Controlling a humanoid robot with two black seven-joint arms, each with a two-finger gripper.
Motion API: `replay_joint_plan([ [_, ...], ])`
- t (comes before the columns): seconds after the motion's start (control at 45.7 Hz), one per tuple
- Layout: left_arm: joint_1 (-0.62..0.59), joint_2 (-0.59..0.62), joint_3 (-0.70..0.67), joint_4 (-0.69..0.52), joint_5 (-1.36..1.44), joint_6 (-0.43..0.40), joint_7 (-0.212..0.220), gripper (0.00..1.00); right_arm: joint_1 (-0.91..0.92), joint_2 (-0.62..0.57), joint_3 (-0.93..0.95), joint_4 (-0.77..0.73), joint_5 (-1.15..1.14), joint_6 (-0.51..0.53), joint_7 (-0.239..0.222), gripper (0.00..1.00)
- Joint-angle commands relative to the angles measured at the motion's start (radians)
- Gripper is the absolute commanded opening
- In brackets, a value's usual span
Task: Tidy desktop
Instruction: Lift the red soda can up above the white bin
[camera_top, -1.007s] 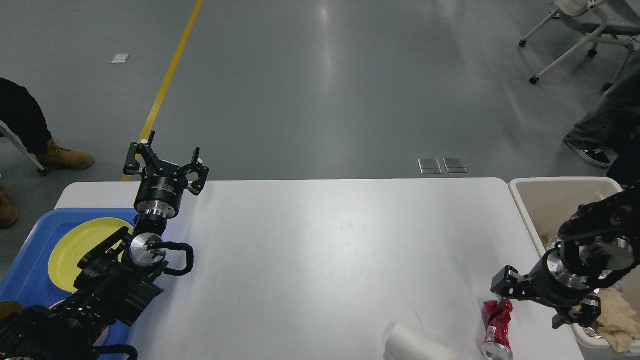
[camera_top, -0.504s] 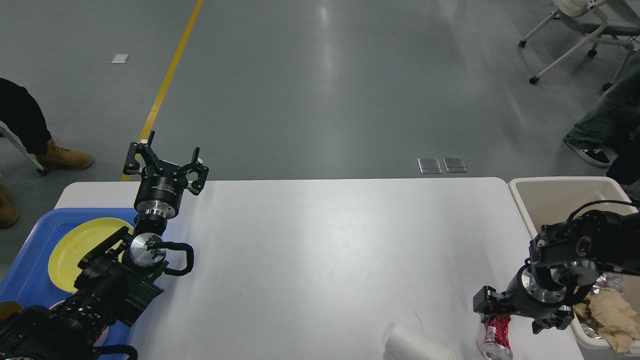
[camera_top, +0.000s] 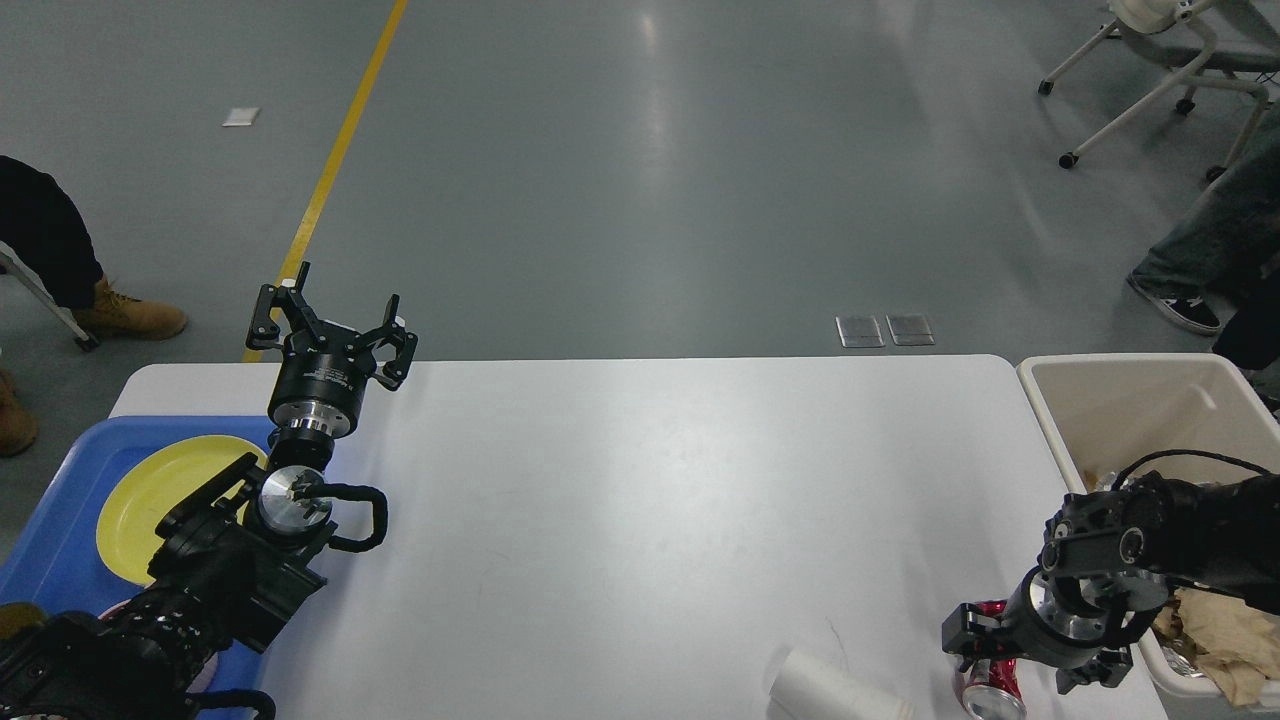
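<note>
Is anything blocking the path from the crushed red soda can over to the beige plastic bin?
Nothing visible does. The crushed red soda can lies beside the beige plastic bin, with only the right gripper above it; the white paper cup lies on the other side.

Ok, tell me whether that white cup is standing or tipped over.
Tipped over. The cup lies on its side on the desktop, beside the red can.

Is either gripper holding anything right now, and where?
Left gripper: open, empty. Right gripper straddles the crushed red soda can; it is open, not yet gripping it.
</note>
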Motion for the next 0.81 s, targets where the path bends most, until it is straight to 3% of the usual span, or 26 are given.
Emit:
replay_joint_plan([
  [0.0,0.0,0.0,0.0,0.0,0.0,0.0,0.0,0.96,-0.019,0.005,-0.001,-0.015,0.0,0.001,0.0,0.95],
  [0.109,0.0,0.0,0.0,0.0,0.0,0.0,0.0,0.96,-0.019,0.005,0.0,-0.014,0.0,0.009,-0.002,0.71],
  [0.263,0.0,0.0,0.0,0.0,0.0,0.0,0.0,0.96,-0.016,0.005,0.003,-0.008,0.003,0.067,-0.012,0.0],
  [0.35,0.0,0.0,0.0,0.0,0.0,0.0,0.0,0.96,-0.007,0.005,0.005,-0.011,0.008,0.13,-0.015,0.0],
  [0.613,0.0,0.0,0.0,0.0,0.0,0.0,0.0,0.96,0.034,-0.005,0.054,0.001,0.011,0.168,-0.017,0.0],
  [0.788,0.0,0.0,-0.001,0.0,0.0,0.0,0.0,0.96,0.2,-0.077,0.045,0.044,0.015,0.358,-0.017,0.0],
])
